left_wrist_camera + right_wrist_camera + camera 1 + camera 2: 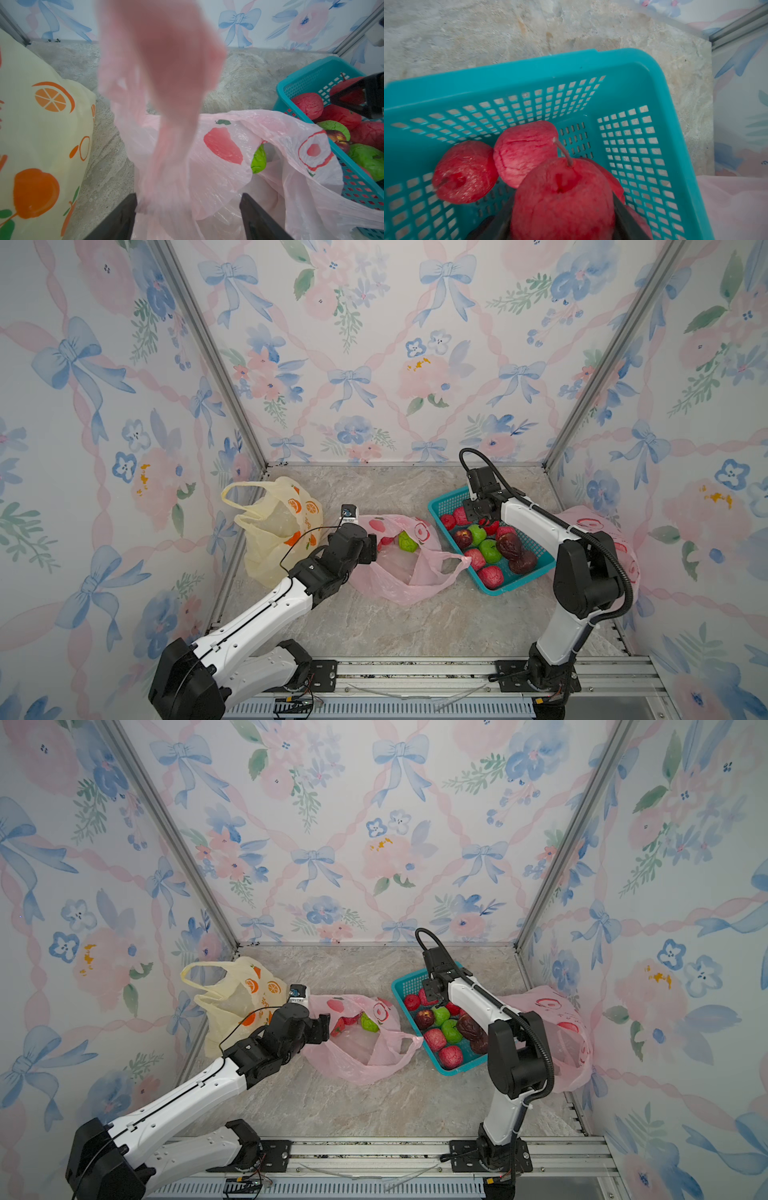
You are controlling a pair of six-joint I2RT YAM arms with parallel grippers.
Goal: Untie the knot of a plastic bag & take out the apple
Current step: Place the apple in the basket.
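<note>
On the marbled counter (pixel 415 626) the pink bag (pixel 399 585) lies in the middle, between a yellow orange-printed bag (pixel 270 531), whose contents I cannot make out, and the teal basket (pixel 525 577). Its knot is undone and its mouth gapes. A second pink bag (pixel 590 517) slumps behind the right arm. The film looks thin, limp and slippery, so it is best taken by a handle loop or the mouth's edge. The left jaws stand wide apart at that edge, film between them but nothing pinched. The basket holds red, green and dark apples, and the right jaws, low over it, are closed on the sides of a red apple (pixel 562 199). A green apple (pixel 408 542) sits inside the bag — probably light, matte and wrinkled, fit for a gentle side grip.
</note>
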